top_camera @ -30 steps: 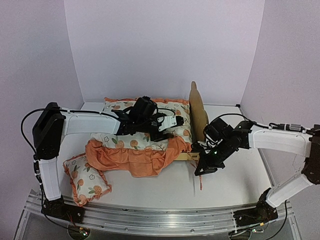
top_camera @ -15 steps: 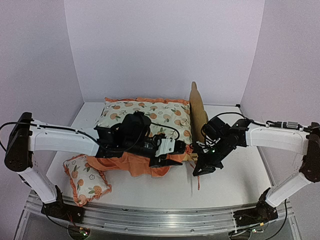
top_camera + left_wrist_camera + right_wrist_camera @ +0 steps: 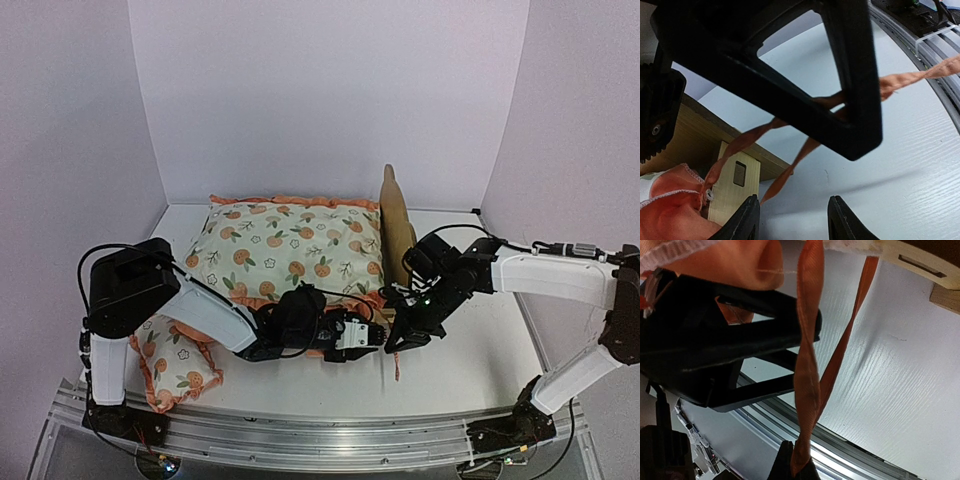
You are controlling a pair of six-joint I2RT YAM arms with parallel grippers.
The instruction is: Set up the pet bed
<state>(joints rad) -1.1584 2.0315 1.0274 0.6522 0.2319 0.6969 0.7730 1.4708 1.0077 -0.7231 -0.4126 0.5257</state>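
Note:
The pet bed shows its plywood headboard upright at the right and a front corner post. The fruit-print cushion lies flat on it, print side up, orange ruffle hanging at the front. My right gripper is shut on the end of the cushion's orange ribbon tie, just off the bed's front right corner. My left gripper is open low beside that corner, facing the right gripper. A second ribbon strand ends by its left finger, not between the jaws.
The small fruit-print pillow lies on the white table at the front left, beside the left arm's base. An aluminium rail runs along the near edge. Lilac walls close in the back and sides.
My left arm came off the cushion top and swung down to the bed's front right corner. The folded-over orange side of the cushion now lies flat. The right gripper barely moved.

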